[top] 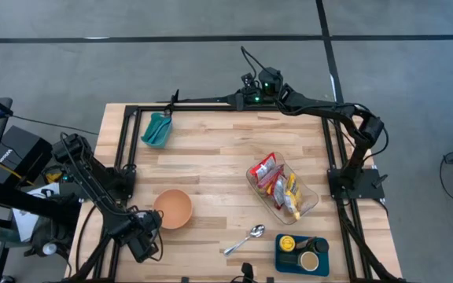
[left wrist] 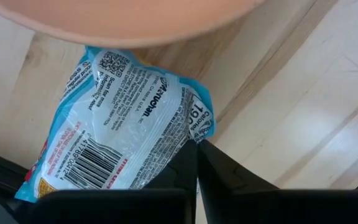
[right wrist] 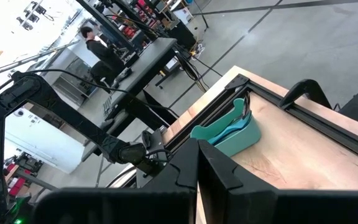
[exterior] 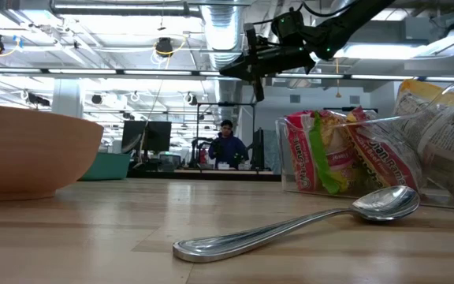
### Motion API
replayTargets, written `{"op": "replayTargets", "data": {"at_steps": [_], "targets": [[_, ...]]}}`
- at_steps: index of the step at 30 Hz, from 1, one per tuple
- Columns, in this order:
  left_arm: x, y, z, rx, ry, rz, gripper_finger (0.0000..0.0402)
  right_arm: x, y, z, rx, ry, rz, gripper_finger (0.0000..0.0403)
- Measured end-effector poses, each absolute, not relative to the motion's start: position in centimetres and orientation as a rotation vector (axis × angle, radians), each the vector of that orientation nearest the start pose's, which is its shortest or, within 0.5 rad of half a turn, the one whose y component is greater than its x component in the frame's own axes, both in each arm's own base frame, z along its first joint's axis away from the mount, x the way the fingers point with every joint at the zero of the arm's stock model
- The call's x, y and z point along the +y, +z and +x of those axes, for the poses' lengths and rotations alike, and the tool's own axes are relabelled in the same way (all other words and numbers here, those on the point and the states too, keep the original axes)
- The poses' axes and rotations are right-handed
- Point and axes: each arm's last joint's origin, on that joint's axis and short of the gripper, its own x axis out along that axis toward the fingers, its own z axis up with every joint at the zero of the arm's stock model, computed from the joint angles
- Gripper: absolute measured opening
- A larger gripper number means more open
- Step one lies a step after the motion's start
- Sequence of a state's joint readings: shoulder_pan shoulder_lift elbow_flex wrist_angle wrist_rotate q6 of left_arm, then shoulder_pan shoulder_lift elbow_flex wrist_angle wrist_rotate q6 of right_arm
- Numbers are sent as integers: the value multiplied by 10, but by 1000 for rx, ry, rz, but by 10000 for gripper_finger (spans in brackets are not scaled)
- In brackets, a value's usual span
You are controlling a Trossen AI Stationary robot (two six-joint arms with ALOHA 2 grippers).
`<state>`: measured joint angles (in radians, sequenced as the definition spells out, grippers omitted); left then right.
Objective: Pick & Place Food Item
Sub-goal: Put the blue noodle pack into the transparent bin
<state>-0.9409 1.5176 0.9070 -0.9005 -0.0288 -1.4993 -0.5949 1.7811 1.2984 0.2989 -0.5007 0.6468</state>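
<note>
left gripper [left wrist: 196, 163]: at the near left corner of the table, by the orange bowl [top: 172, 208]; jaws pressed together on the edge of the noodle packet [left wrist: 122, 132]
noodle packet: blue and white, pinched at one edge between the jaws, the rest spreading forward toward the bowl, over the wood
right gripper [right wrist: 197, 163]: at the far edge of the table, near the teal dish [top: 157, 130]; jaws closed, holding nothing
clear tub [top: 308, 201]: right of centre, with other packets inside
spoon [top: 244, 240]: near edge, between bowl and tub
</note>
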Motion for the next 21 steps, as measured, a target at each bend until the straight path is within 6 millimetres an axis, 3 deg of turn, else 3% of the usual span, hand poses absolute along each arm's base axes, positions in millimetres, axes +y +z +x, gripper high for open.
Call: {"op": "replayTargets", "data": {"at_steps": [5, 21], "targets": [[-198, 188, 145, 1463, 368, -500, 1, -219, 284, 349, 122, -142, 741, 0], [-166, 258, 125, 1234, 149, -716, 0, -219, 284, 349, 122, -142, 741, 0]]}}
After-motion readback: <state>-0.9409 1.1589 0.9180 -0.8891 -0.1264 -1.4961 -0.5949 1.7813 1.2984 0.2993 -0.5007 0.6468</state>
